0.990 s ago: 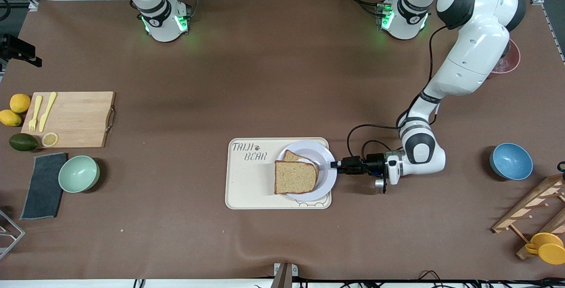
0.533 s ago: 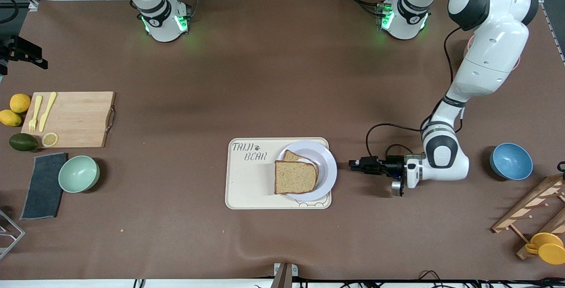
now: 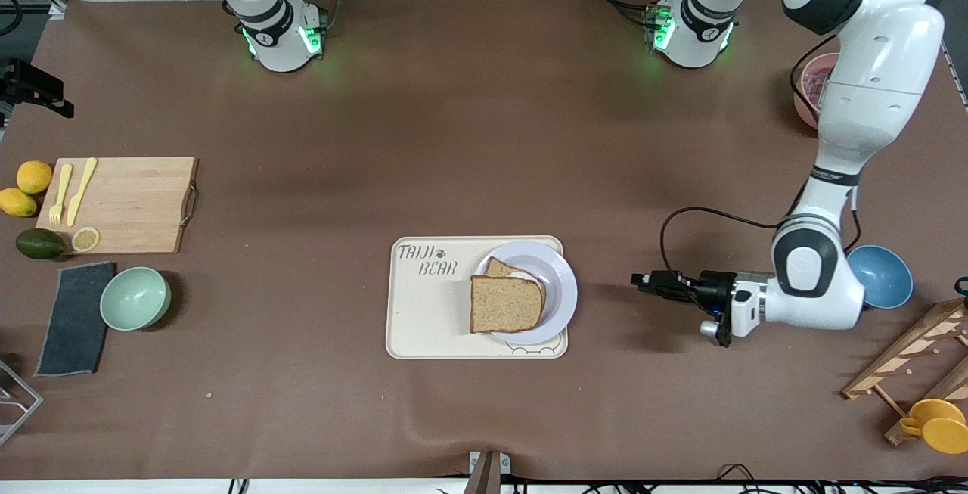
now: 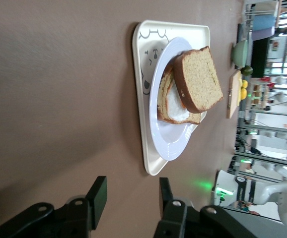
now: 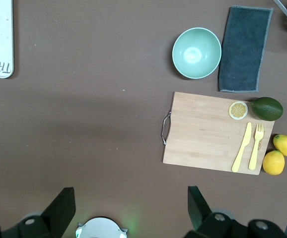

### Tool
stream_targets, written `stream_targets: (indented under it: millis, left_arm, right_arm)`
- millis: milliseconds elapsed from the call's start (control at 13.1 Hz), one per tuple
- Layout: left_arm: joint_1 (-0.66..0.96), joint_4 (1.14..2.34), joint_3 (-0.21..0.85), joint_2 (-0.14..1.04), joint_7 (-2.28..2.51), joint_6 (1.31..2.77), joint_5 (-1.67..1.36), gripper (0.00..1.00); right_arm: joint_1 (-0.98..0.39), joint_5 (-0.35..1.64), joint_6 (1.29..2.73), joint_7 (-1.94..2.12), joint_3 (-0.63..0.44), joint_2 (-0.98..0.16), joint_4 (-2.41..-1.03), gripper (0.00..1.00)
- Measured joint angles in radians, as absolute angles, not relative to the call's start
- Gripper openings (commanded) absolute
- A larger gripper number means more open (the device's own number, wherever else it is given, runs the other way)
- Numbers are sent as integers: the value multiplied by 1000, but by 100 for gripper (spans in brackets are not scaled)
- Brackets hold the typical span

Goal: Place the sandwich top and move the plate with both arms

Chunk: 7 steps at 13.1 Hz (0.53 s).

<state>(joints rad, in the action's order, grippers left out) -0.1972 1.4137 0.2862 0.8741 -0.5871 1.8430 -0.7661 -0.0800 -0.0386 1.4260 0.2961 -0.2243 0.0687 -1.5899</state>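
1. Left gripper (image 3: 641, 280) first: black two-finger pincer on the big glossy white left arm (image 3: 862, 100), low over bare brown table, well apart from the tray, on the side toward the left arm's end. In the left wrist view the fingers (image 4: 98, 194) stand apart with nothing between them.

2. Right gripper (image 5: 128, 208) hangs high over the table near the wooden cutting board (image 5: 210, 131), fingers spread wide and empty. That arm just waits.

3. Rectangular cream bear-printed tray (image 3: 431, 312) sits mid-table and carries the plate, so any lift has to clear its rim.

4. Small round pale lavender-white plate (image 3: 558, 290) rests on the tray's end toward the left arm, its rim overhanging the tray edge a bit. That exposed rim looks like the easiest place to pinch.

5. Plain square brown wholegrain bread slice (image 3: 505, 303), the sandwich top, already lies on the stack, skewed off the egg slice below (image 4: 176, 106) and poking past the plate's rim over the tray. So I'd say the placing is done and the plate move is what's left.

6. How I'd do it well: come in low and level, one gripper per side of the rim, close gently, lift both together. Any tilt and that loose top slice probably slides.
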Motion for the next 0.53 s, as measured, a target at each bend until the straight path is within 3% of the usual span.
stream_targets:
  millis: [533]
  left_arm:
    - [-219,1394,272,763,-417,1778,-413,49]
  right_arm:
    - [43,-38,1426,295,-69,69,-1590,100]
